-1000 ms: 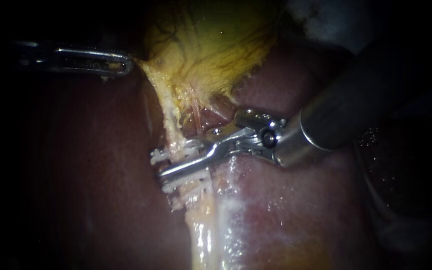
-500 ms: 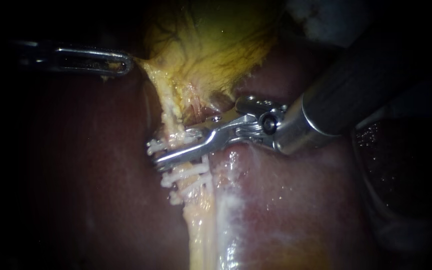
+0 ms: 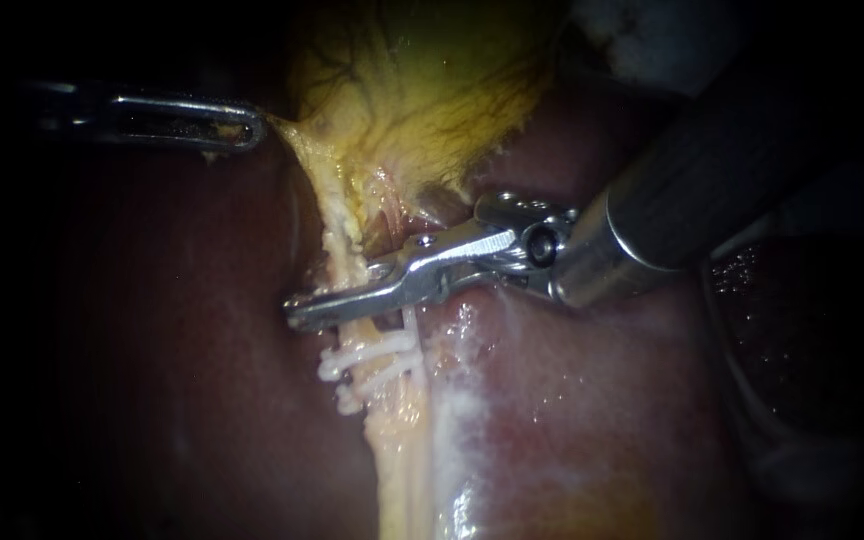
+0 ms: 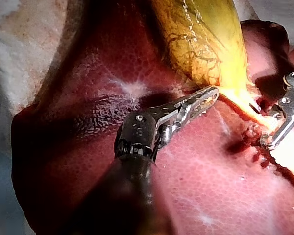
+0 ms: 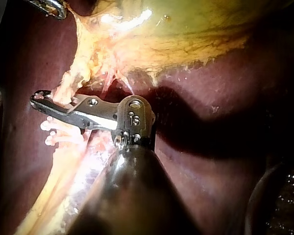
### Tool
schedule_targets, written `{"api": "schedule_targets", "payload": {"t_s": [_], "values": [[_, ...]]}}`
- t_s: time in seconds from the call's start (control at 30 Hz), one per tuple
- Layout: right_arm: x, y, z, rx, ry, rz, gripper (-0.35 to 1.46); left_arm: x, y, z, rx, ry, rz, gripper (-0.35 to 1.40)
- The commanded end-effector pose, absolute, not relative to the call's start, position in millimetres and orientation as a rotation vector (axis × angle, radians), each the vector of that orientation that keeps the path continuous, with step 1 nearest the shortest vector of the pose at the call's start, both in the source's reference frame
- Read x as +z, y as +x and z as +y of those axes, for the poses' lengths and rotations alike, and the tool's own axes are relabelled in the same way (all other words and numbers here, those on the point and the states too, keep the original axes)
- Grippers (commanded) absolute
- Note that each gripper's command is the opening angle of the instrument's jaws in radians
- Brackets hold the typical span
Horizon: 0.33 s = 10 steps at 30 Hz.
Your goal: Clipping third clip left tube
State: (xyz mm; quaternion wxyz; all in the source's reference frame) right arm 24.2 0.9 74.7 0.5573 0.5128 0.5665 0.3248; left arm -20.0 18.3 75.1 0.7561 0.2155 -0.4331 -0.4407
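Right instrument (image 3: 297,312) has slid up the left tube (image 3: 344,262), jaws now clamped narrow across it just above two white clips (image 3: 372,352); left instrument (image 3: 250,128) still grips the gallbladder (image 3: 422,90) edge.

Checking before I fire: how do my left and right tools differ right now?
Left tool is shut on the edge of the gallbladder; right tool lies across the tube, on the gallbladder side of the white clips. Left tool is slotted; right tool shows no slot. Both are slim metal.
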Motion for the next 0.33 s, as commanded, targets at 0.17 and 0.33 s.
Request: {"api": "schedule_targets", "payload": {"t_s": [0.17,0.33], "values": [[74.9,24.2,0.8,0.765,1.209,1.338,-0.35,75.1,-20.0,18.3,-0.961,0.47,-0.944,-0.35],[75.0,24.2,0.7,0.764,1.209,1.338,-0.35,75.1,-20.0,18.3,-0.961,0.47,-0.944,-0.35]]}}
